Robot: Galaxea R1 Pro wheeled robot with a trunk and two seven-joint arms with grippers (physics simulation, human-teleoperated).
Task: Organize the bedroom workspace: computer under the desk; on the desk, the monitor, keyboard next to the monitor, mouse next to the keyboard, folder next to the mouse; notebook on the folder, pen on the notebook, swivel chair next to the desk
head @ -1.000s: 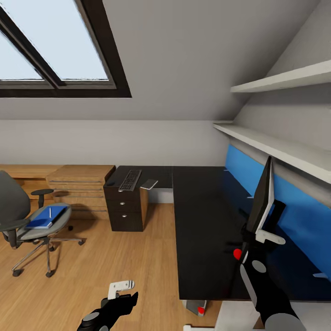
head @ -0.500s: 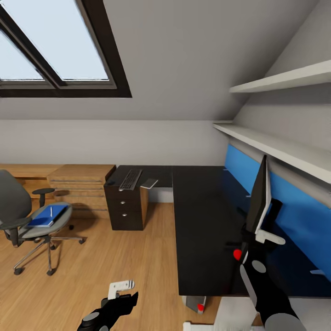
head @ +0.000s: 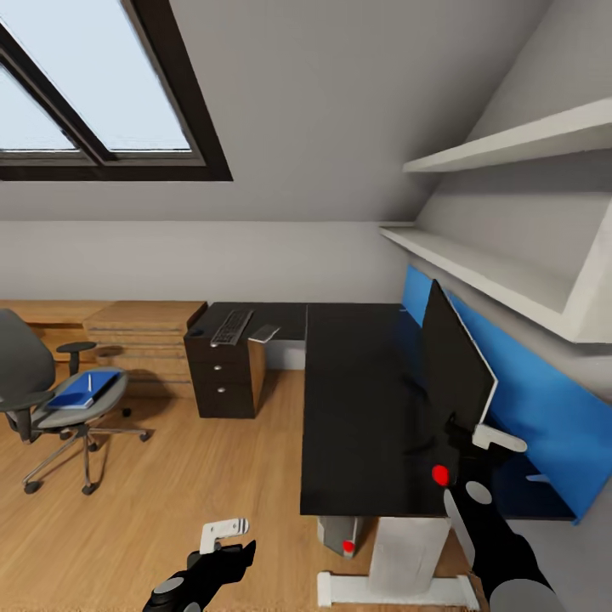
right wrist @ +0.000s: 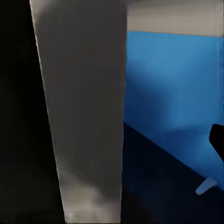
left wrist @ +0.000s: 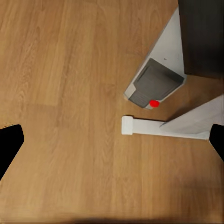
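- Black-topped L-shaped desk (head: 357, 408) with a blue back panel runs along the right wall, its white leg at the near end.
- Wide flat black monitor (head: 455, 370) with a pale grey back stands near the desk's right near corner, not gripped, with the right gripper (head: 463, 450) beside it, fingers wide open.
- Small silver-grey tower computer (head: 340, 535) with a red dot sits on the wooden floor under the desk's near end, just beside the white leg.
- Flat dark-keyed keyboard (head: 230, 326) lies on the desk's far left wing above the black drawer unit.
- Grey swivel chair (head: 51, 399) stands at far left, well apart from the desk, with the bright blue folder (head: 83, 391) on its seat.
- Left gripper (head: 223, 531) hangs over the floor, fingers apart, holding nothing.
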